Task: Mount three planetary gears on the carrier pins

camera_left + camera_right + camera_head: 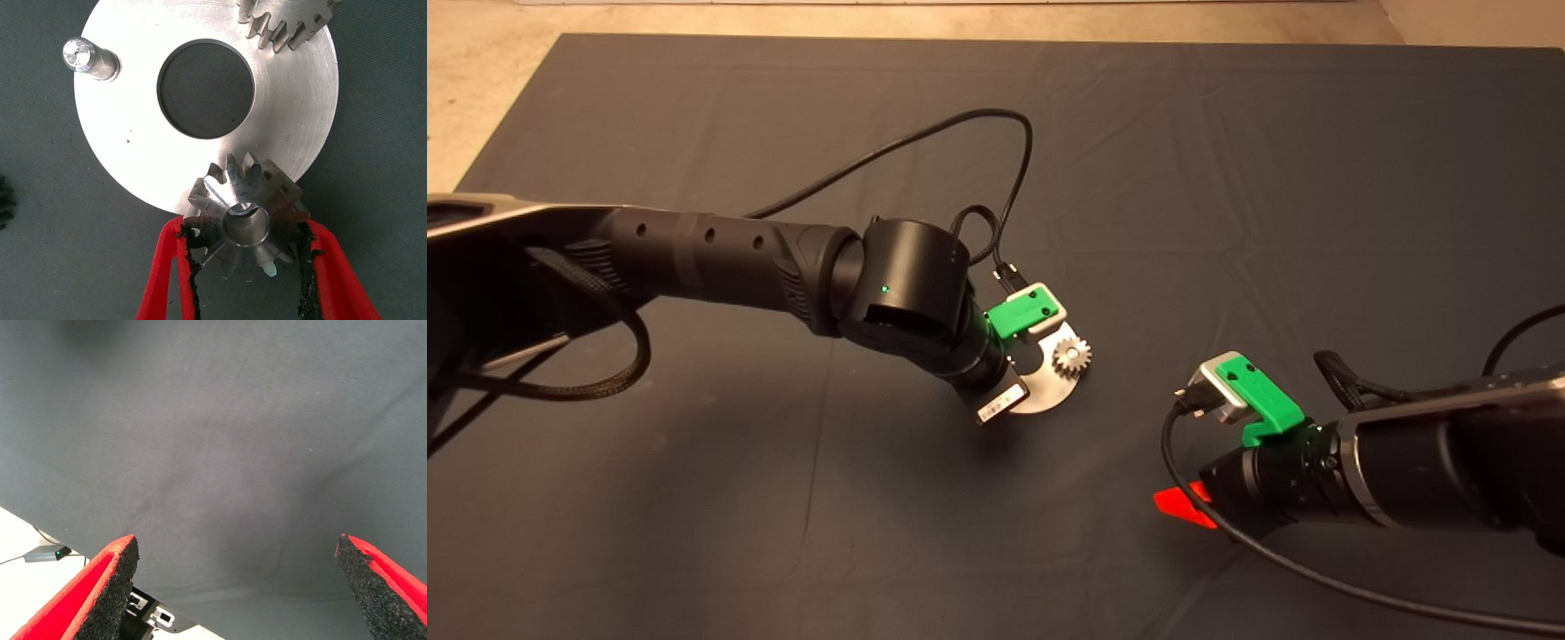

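On the creased dark mat [1227, 178], pale floor [480, 80] beyond, the left gripper [250, 247] pinches a gear [248, 210] at the disc's [133, 153] rim. Another gear [287, 23] sits on it; one pin [87, 57] stands bare. The right gripper [233, 587] hovers wide open beside the disc, holding nothing.

We see a dark mat [1227, 178] spread over most of the head view, its cloth marked by faint creases and shallow folds. Beyond its far edge and its far left corner lies a pale beige floor [480, 80]. In the right wrist view we find the same dark cloth filling nearly the whole picture, with soft wrinkles across it. Past the mat's edge in that view there is a strip of pale floor, and on it a small grey box [45, 554] with a tiny green light and a thin cable leading away from it.
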### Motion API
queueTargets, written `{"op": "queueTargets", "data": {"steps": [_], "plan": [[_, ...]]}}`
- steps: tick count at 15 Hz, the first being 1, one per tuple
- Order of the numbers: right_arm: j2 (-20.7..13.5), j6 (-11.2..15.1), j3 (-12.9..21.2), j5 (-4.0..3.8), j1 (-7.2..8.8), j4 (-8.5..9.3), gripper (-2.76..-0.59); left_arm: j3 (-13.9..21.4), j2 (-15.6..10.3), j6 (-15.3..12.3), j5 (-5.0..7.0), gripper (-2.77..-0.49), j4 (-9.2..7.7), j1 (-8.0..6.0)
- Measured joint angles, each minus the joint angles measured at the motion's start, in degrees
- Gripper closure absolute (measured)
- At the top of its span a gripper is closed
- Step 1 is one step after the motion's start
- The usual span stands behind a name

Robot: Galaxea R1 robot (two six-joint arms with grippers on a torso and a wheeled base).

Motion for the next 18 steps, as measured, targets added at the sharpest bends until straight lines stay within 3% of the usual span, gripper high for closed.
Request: {"op": "queueTargets", "data": {"steps": [5, 8, 10, 18], "plan": [[0.19, 0.00, 0.00, 0.07, 0.00, 0.02, -2.20, 0.00, -0.30, 0.05, 0.06, -0.60, 0.79, 1.18], [-3.80, -2.12, 0.00, 0.26, 0.37, 0.05, -2.20, 0.00, -0.30, 0.52, 0.22, -0.60, 0.79, 1.18], [-6.99, -3.52, 0.00, -0.35, 1.18, 0.05, -2.20, 0.00, -0.28, 1.00, 0.91, -0.59, 0.82, 1.18], [-9.09, -5.01, 0.00, -0.07, 2.07, 0.06, -2.20, 0.00, -0.25, 2.15, 1.32, -0.59, 1.01, 1.21]]}}
